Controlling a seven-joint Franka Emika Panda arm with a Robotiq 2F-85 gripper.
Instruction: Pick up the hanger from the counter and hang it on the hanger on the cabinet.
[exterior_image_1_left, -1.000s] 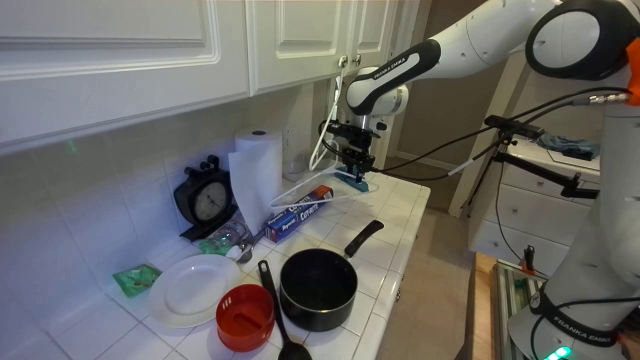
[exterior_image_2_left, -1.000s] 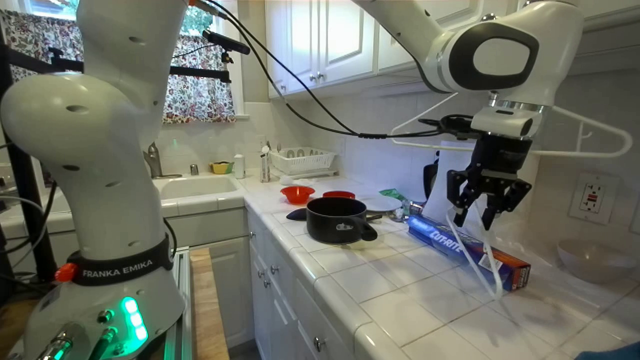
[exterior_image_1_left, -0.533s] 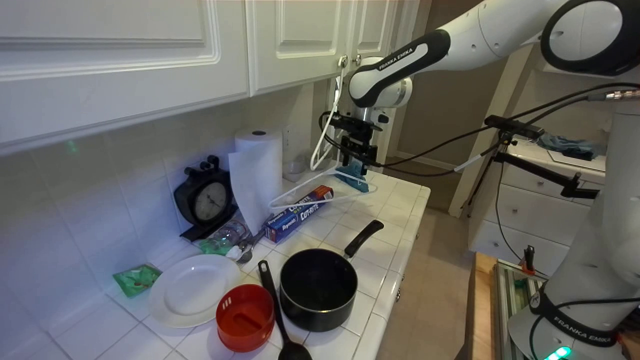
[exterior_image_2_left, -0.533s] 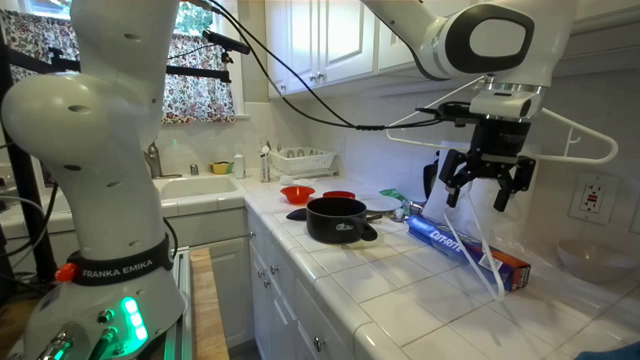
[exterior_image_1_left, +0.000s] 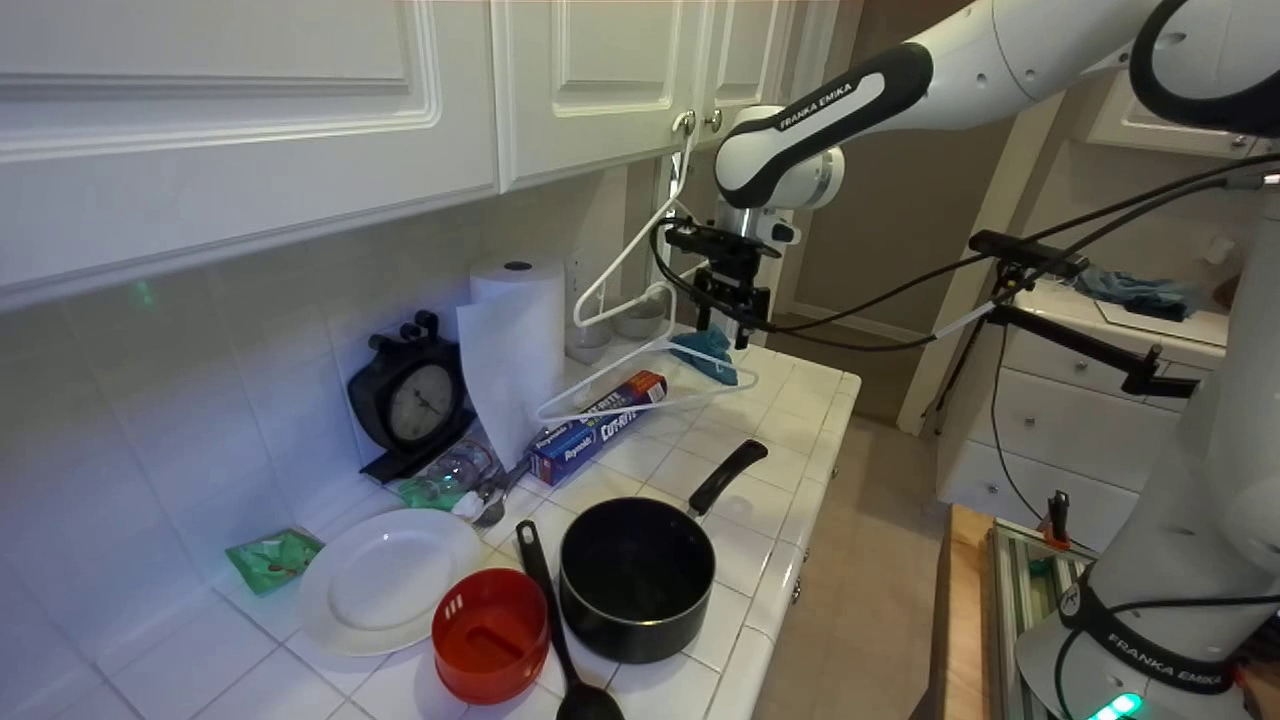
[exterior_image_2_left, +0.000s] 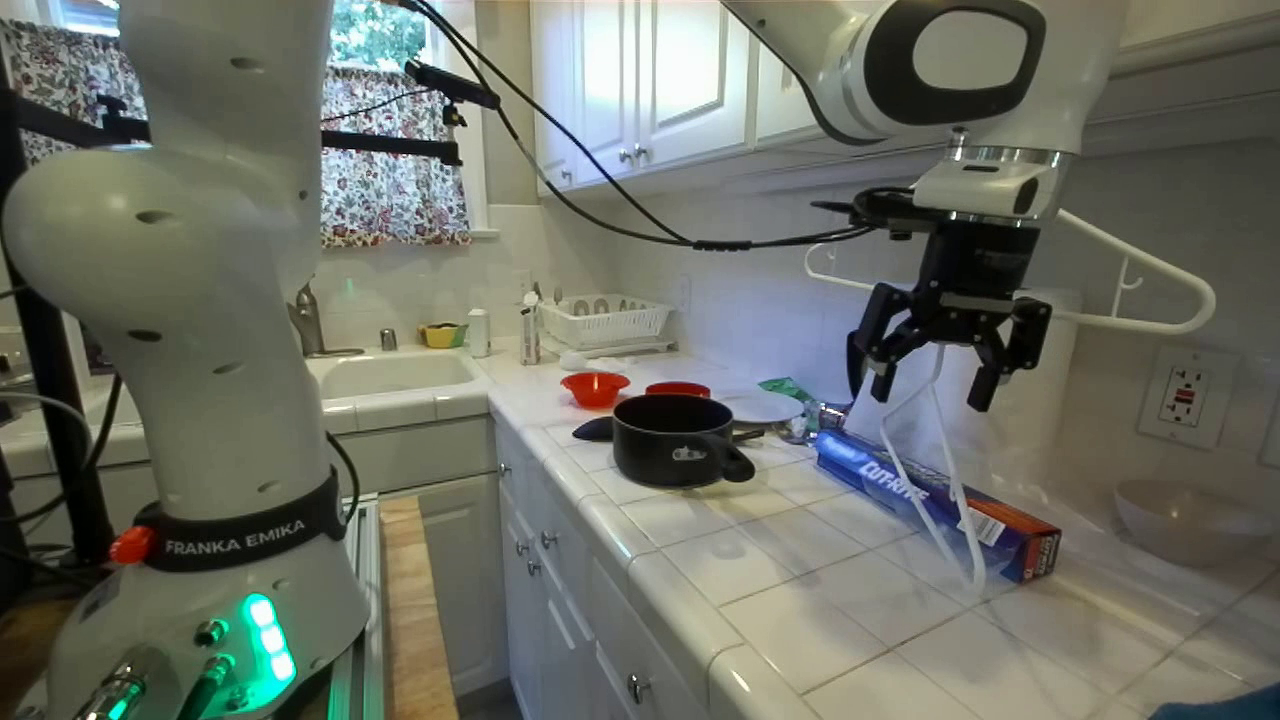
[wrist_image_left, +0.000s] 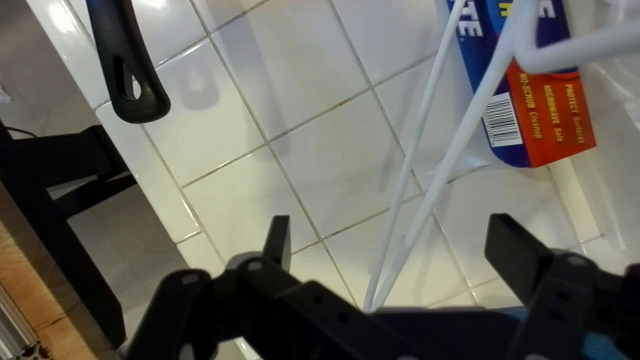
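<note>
While the jaws gape empty, the lower white triangular plastic hanger (exterior_image_1_left: 660, 405), at their eight o'clock from here, looks light, stiff, slightly slippery, best pinched by its neck.

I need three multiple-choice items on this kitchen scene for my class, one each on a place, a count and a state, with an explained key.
1. The upper white hanger hooks over:
A) the faucet
B) a cabinet knob
C) the saucepan handle

2. How many white hangers show?
A) one
B) four
C) two

3. The gripper is:
A) open
B) shut on the red bowl
C) shut on the plate

1 B: in an exterior view, its top curves over that knob.
2 C: a lower hanger shows beneath the upper one.
3 A: its jaws stand wide apart, gripping nothing.
</note>
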